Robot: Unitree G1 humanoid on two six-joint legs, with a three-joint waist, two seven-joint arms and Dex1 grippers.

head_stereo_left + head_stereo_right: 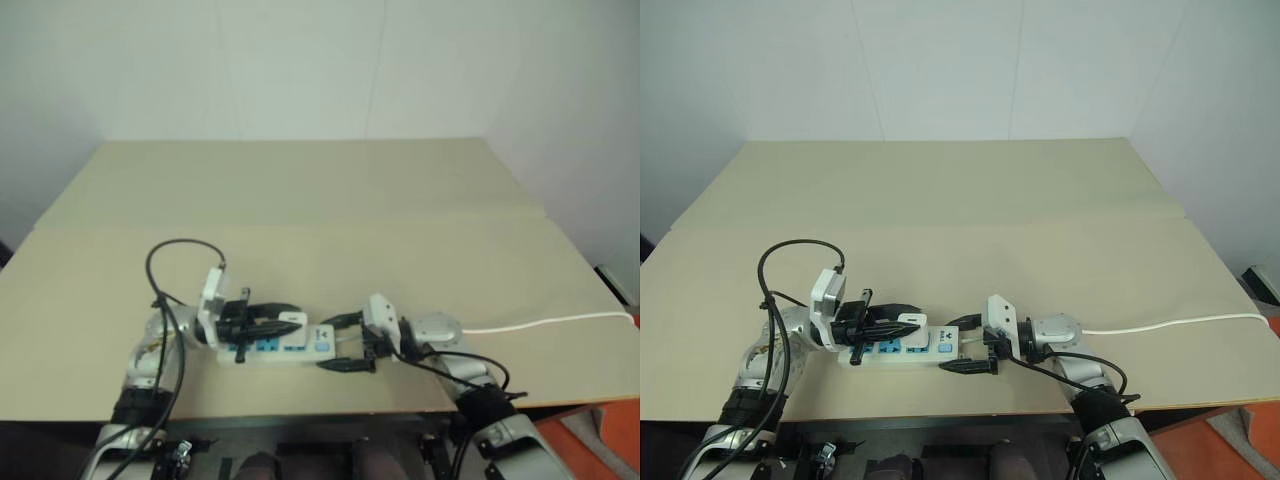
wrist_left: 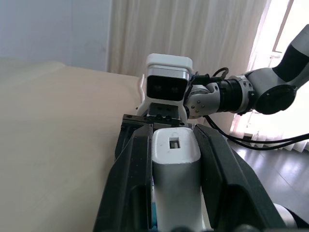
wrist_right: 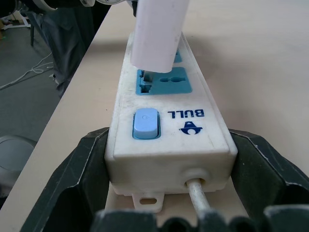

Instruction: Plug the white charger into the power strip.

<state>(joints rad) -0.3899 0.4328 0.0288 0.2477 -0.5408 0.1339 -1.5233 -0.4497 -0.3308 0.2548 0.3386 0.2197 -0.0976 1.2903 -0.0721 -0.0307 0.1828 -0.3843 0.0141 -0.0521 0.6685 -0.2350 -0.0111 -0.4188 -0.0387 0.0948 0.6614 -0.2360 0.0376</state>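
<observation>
The power strip [image 1: 297, 349] lies on the tan table near its front edge, with blue socket faces and a blue switch [image 3: 146, 123]. My right gripper [image 1: 339, 343] is shut on its switch end, one black finger [image 3: 87, 164] pressed against each long side. My left gripper [image 1: 272, 323] reaches over the strip from the left, shut on the white charger [image 2: 176, 166]. The charger [image 3: 157, 34] stands tilted with its lower end right at the socket [image 3: 164, 81] nearest the switch. Its prongs are hidden, so I cannot tell whether they are in the socket.
The strip's thin white cord [image 1: 550, 322] runs off to the right across the table [image 1: 300, 200]. The table's front edge [image 1: 300, 412] is just in front of the strip. A black cable loop [image 1: 175, 245] arches above my left arm.
</observation>
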